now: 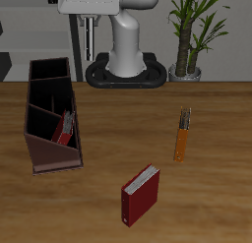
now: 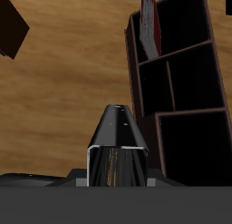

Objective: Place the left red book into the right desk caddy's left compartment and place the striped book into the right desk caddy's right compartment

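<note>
There is one desk caddy (image 1: 54, 156), split into four sections. The books number three: one dark-red book (image 1: 67, 127), one brighter red book with a thick white page block (image 1: 141, 194), and one thin orange book (image 1: 180, 144). There is one potted plant (image 1: 192, 30).

Brown wood-grain counter (image 1: 207, 208) carries a long dark maroon open-topped desk caddy (image 1: 39, 153) towards one side, a squarish bright red book with a thick white page block (image 1: 141, 194) near the front edge, and a thin orange book (image 1: 182, 139) farther back.
</note>
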### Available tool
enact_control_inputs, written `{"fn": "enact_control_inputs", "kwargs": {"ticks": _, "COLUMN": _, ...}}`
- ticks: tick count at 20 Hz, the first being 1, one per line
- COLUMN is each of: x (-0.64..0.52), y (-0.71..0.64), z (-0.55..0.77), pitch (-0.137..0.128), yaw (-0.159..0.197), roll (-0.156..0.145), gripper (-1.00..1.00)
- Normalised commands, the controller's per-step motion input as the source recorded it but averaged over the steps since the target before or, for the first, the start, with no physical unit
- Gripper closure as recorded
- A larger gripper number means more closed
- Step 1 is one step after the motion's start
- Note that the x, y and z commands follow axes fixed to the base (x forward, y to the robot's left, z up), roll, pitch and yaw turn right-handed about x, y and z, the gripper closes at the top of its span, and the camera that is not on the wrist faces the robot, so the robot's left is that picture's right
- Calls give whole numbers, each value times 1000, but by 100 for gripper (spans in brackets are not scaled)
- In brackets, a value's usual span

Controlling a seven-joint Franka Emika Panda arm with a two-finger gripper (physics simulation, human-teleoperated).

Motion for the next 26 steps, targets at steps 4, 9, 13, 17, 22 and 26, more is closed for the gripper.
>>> {"fn": "enact_control_inputs", "kwargs": {"ticks": 4, "x": -3, "y": -307, "z": 35, "pitch": 121, "yaw": -7, "roll": 121, "gripper": 100}}
{"fn": "enact_control_inputs", "kwargs": {"ticks": 9, "x": 139, "y": -513, "z": 127, "pitch": 71, "yaw": -70, "roll": -15, "gripper": 100}}
{"fn": "enact_control_inputs", "kwargs": {"ticks": 13, "x": 132, "y": -418, "z": 168, "pitch": 45, "yaw": -62, "roll": 17, "gripper": 100}}
{"fn": "enact_control_inputs", "kwargs": {"ticks": 17, "x": 80, "y": -402, "z": 149, "pitch": 36, "yaw": 8, "roll": 5, "gripper": 100}}
{"fn": "enact_control_inputs", "kwargs": {"ticks": 22, "x": 60, "y": -277, "z": 40, "pitch": 108, "yaw": -50, "roll": 123, "gripper": 100}}
{"fn": "enact_control_inputs", "kwargs": {"ticks": 26, "x": 56, "y": -233, "z": 39, "pitch": 20, "yaw": -39, "roll": 20, "gripper": 100}}
